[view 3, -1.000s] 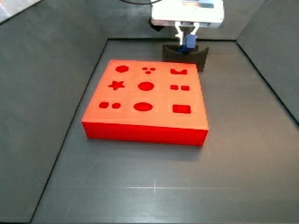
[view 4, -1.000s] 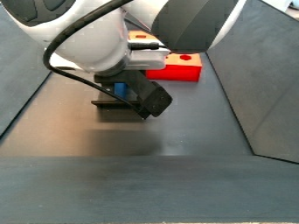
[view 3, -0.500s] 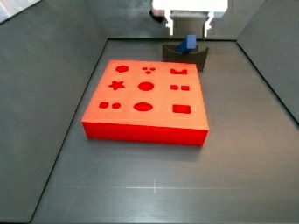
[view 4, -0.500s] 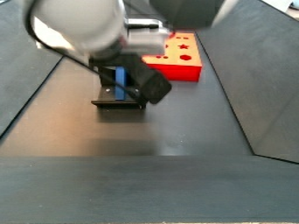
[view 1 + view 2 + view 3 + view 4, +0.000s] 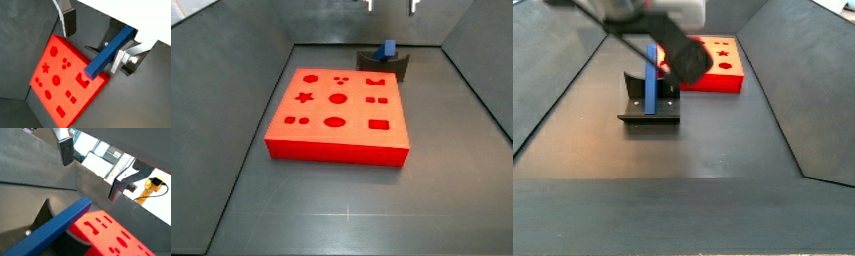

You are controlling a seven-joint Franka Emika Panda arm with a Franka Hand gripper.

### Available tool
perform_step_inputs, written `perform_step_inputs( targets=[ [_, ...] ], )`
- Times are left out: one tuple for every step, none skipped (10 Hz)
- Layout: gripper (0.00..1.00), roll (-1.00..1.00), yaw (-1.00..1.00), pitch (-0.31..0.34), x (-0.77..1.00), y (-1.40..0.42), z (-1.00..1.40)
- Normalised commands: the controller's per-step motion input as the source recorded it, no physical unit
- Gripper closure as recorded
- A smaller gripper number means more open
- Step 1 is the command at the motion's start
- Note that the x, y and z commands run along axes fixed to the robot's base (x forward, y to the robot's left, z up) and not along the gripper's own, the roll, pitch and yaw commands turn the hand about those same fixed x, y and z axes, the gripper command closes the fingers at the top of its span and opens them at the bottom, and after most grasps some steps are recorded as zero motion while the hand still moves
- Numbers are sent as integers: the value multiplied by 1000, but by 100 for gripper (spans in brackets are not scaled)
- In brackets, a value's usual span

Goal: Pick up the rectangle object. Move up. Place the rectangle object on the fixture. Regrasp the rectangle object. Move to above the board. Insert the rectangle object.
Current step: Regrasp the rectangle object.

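The blue rectangle object point(image 5: 388, 49) leans at a slant in the dark fixture point(image 5: 385, 69) behind the red-orange board point(image 5: 318, 135). It stands free, and no finger touches it. It also shows in the side view point(image 5: 653, 78) on the fixture point(image 5: 649, 114), with the board point(image 5: 716, 80) beyond. My gripper point(image 5: 392, 5) is open and empty, high above the bar; only its fingertips show. In both wrist views the gripper point(image 5: 96, 39) point(image 5: 93, 167) is spread wide, with the bar point(image 5: 107, 52) point(image 5: 47, 230) well below and the board point(image 5: 67, 80) point(image 5: 107, 248) beside it.
Dark sloping walls enclose the grey floor point(image 5: 345, 200) on the left, right and back. The fixture stands close to the board's far edge. The arm's dark wrist body point(image 5: 684, 55) hangs over the fixture and board in a side view.
My gripper let go of the blue bar and rose straight up, almost out of a side view. The bar stays slanted in the fixture.
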Motion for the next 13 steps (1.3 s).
perform_step_inputs(
  targets=[
    [0, 1000, 34, 33, 7, -1000, 808],
    [0, 1000, 35, 32, 11, -1000, 771],
    [0, 1000, 34, 25, -20, -1000, 740],
    [0, 1000, 34, 18, -58, -1000, 676],
    [0, 1000, 33, 13, -73, -933, 526],
    [0, 1000, 34, 10, -68, -757, 298],
    [0, 1000, 34, 7, -41, -517, 81],
    [0, 1000, 34, 5, -29, -317, 26],
    [0, 1000, 35, 2, -33, -59, 24],
    [0, 1000, 36, -1, -38, -12, 26],
    [0, 1000, 36, -4, -32, -30, 16],
    [0, 1000, 37, -10, -28, -34, 3],
    [0, 1000, 38, -15, -23, -20, 10]
  ],
)
